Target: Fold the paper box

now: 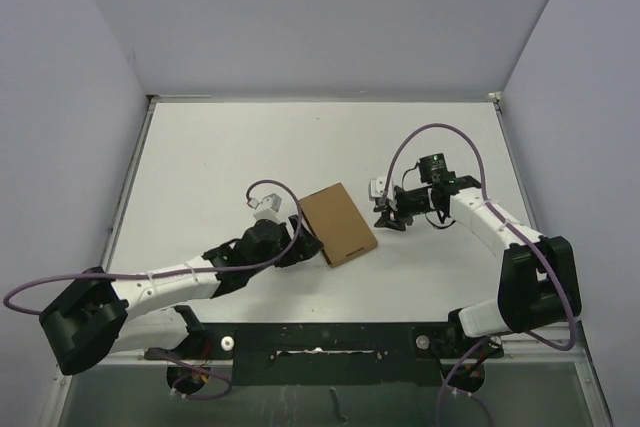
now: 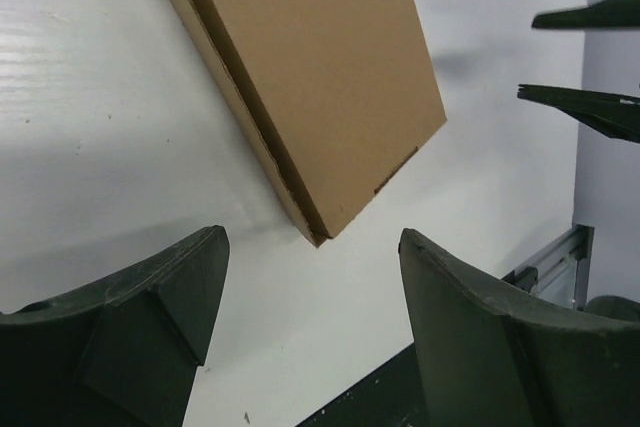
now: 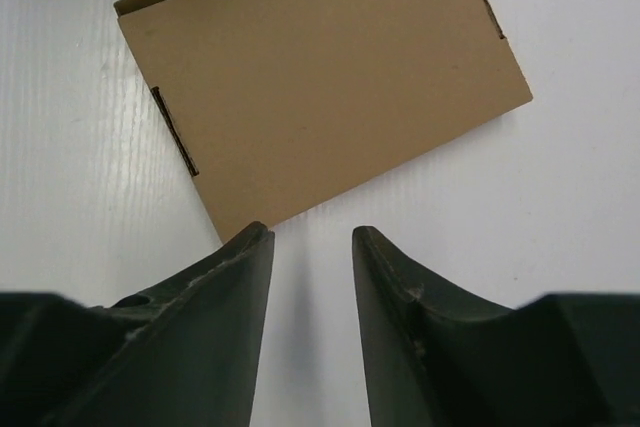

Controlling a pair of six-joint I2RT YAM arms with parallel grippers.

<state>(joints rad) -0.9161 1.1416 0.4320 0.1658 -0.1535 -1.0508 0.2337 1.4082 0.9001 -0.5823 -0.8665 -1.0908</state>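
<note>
1. The paper box [image 1: 338, 224] lies flat on the white table [image 1: 220, 167], about in the middle, turned at an angle and between my two claws. It looks already closed into a low rectangular shape, with its broad face up.
2. My left claw [image 2: 312, 242] stands wide open and holds nothing. One corner of the box points toward the gap between its fingers, very near but not inside it. I judge that it sits low and close there so that it can steady this corner if the box slides.
3. My right claw [image 3: 311, 237] is only partly open, with a narrow gap between the fingers, and nothing is in this gap. The nearest corner of the box is just in front of its fingertips, apart from them.
4. On two opposite short edges I see a dark tab slit [image 3: 175, 132]. The tabs seem tucked in, though I cannot be sure that they are seated fully.
5. In my judgement the folding is almost or fully done. Both claws are clear of the cardboard, so the box rests by itself.
</note>
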